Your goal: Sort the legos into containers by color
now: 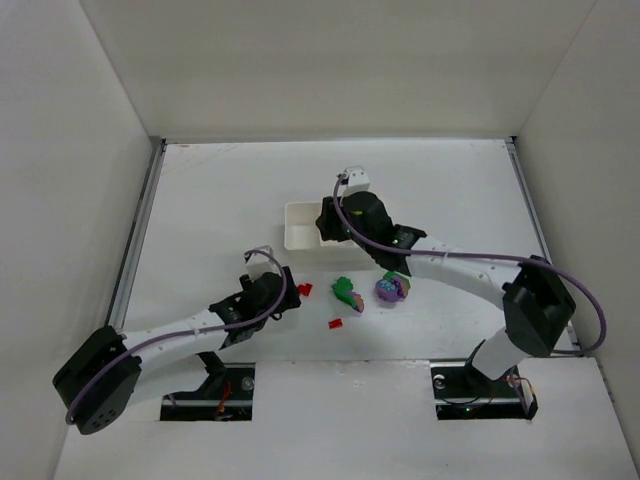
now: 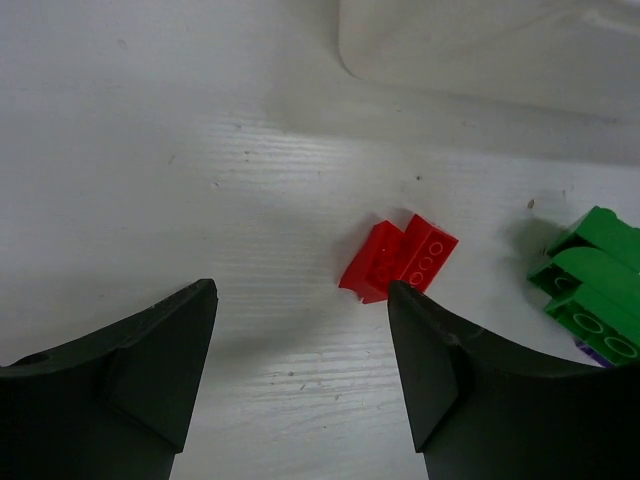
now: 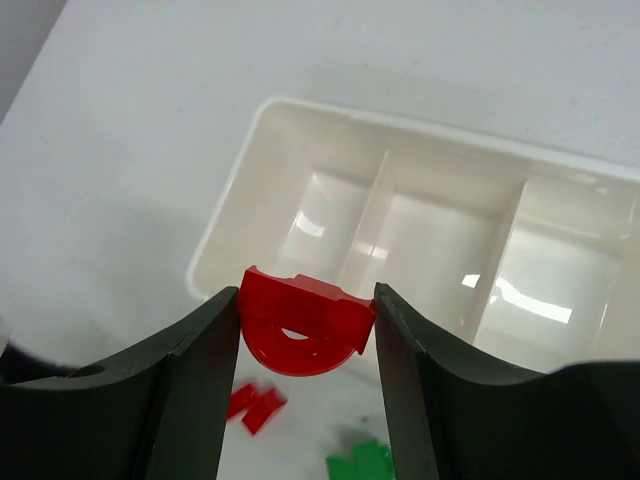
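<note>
The white three-compartment tray (image 1: 297, 218) sits mid-table; in the right wrist view (image 3: 300, 140) all three compartments look empty. My right gripper (image 1: 330, 222) hangs just above the tray's near edge, shut on a red arched lego (image 3: 300, 325). My left gripper (image 1: 290, 300) is open and empty, low over the table, with a red brick pair (image 1: 305, 289) just beyond its right fingertip (image 2: 425, 330); the pair shows clearly in the left wrist view (image 2: 400, 258). A green lego (image 1: 348, 293), a purple lego (image 1: 390, 290) and a small red piece (image 1: 336, 323) lie on the table.
The green lego (image 2: 590, 285) lies right of the red pair in the left wrist view, and the tray's corner (image 2: 480, 50) is beyond it. White enclosure walls surround the table; a metal rail (image 1: 135, 235) runs along its left side.
</note>
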`<state>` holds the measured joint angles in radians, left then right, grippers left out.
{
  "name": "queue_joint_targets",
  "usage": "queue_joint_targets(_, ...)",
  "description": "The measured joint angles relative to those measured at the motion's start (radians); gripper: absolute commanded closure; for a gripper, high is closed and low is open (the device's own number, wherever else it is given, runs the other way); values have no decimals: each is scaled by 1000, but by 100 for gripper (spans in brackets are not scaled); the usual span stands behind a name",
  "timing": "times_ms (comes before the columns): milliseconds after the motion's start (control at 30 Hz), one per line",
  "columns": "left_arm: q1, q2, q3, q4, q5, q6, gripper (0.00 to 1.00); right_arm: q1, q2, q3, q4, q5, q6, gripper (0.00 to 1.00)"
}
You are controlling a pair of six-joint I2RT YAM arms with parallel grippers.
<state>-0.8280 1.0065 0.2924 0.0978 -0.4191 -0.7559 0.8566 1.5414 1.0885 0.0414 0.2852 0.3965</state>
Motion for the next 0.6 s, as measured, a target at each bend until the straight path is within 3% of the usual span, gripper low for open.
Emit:
queue_joint_targets(300,-47,125,39,79,0,32,33,-66,130,68,-7,19,-35,54)
queue_joint_targets(500,-48,188,63,118,-3,61,33,-72,163,68,-8,21,-34,29)
queue_joint_targets(600,-47,215,73,140,-5,72,34,-72,163,68,-12,21,-35,24)
